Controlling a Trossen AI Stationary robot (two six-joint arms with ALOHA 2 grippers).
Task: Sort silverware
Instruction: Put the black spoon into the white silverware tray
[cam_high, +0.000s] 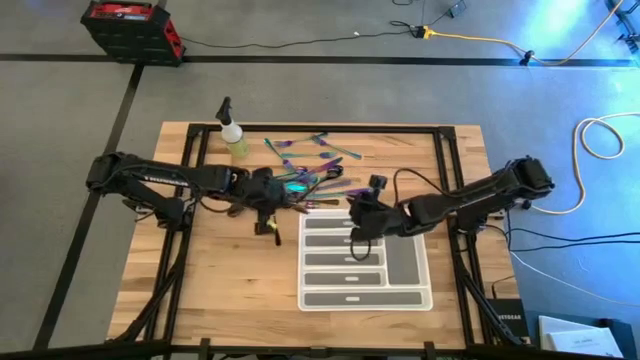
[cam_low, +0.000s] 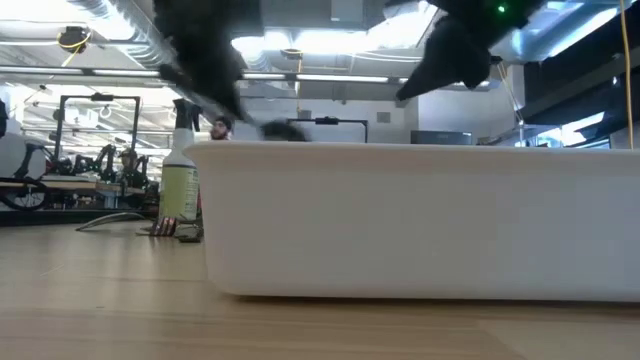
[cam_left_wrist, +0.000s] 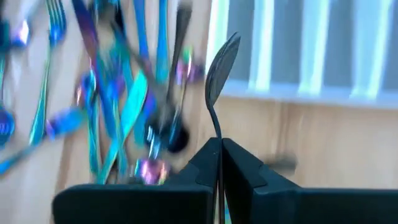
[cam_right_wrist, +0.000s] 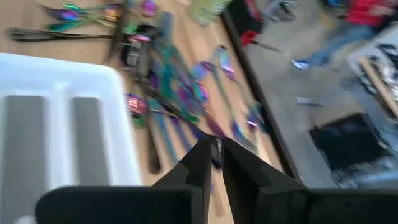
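Observation:
The silverware (cam_high: 310, 160), slim iridescent pieces, lies in a loose heap on the wooden table beyond the white compartment tray (cam_high: 420, 295). My left gripper (cam_high: 290, 192) hovers over the near side of the heap, left of the tray, shut on a dark spoon (cam_left_wrist: 221, 62). My right gripper (cam_high: 352, 208) is over the tray's far edge, near its middle. In the right wrist view it (cam_right_wrist: 215, 143) is shut, with the heap (cam_right_wrist: 180, 93) beyond it. My left gripper pinches the dark spoon's thin handle (cam_left_wrist: 217, 134) between its two fingers. The handle runs along the fingers and the bowl (cam_left_wrist: 222, 59) sticks out past them, clear of the table. Whether my right gripper holds anything between its fingertips cannot be told.
A yellow-green spray bottle (cam_high: 236, 140) stands at the far left of the heap, also seen in the low view (cam_low: 180, 190). The tray's white wall (cam_low: 420, 220) fills the low view. Bare wood lies left of the tray and along the near edge.

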